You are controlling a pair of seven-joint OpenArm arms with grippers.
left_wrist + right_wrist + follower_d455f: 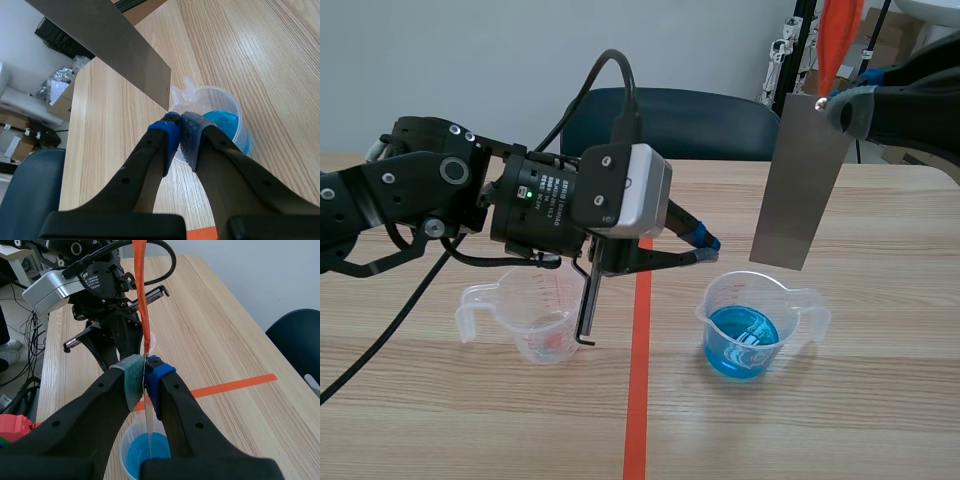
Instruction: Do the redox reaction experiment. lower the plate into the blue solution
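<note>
A grey metal plate [803, 178] hangs upright above the clear beaker of blue solution [744, 340], its lower edge a little above the rim. My right gripper [842, 104] is shut on the plate's upper end; an orange ribbon [141, 290] rises from there. In the right wrist view the plate [148, 432] shows edge-on between the pads, over the blue solution [148, 454]. My left gripper [708, 247] is shut on nothing, hovering just left of the beaker [220, 120]. The plate [107, 35] slants ahead of my left gripper [181, 131].
A second clear beaker [525, 318] with red printed markings stands under the left arm. An orange tape line [640, 370] runs down the table's middle. A dark blue chair [665, 120] stands behind the table.
</note>
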